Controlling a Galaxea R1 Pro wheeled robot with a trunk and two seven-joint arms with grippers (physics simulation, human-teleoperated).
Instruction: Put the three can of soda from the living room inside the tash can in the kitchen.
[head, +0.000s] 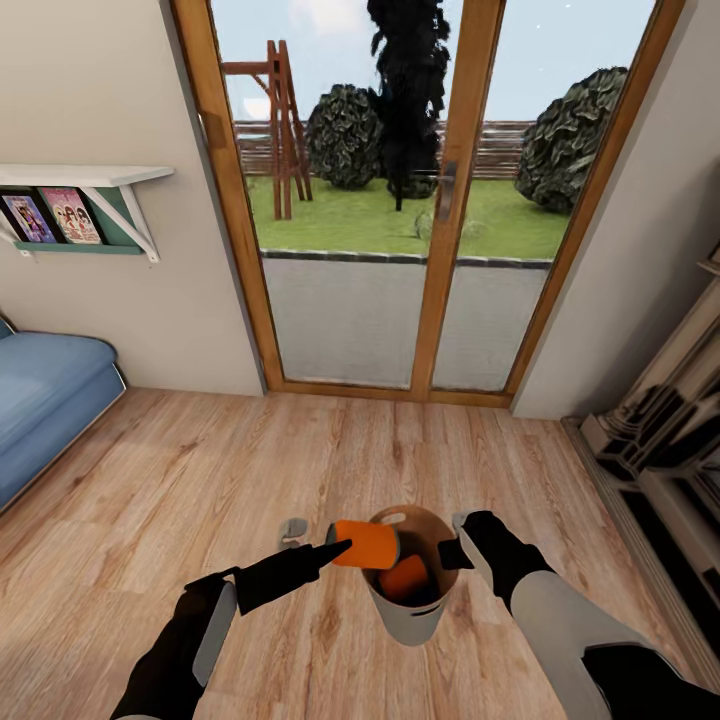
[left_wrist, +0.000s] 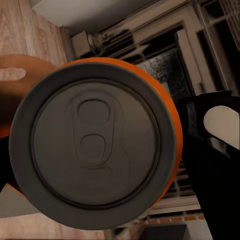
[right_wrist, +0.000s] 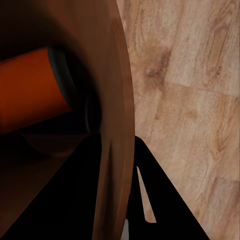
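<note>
Two orange cans sit low centre: one (head: 408, 578) lies inside the tapered grey bucket (head: 412, 622), one (head: 366, 543) is pinched sideways by the left claw (head: 338, 547) over its rim. The right claw (head: 458, 548) clamps the bucket's smooth brown wall above grainy wood planks (head: 300, 460).

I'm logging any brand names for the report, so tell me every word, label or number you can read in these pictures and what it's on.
No text can be read anywhere.
Bright orange soda can held in the left tool: plain side, no label; its grey top shows only the pull tab.
Second orange can inside the pale grey tapered bucket: no print visible.
Two colourful covers under the white wall shelf: too small and blurred to read.
</note>
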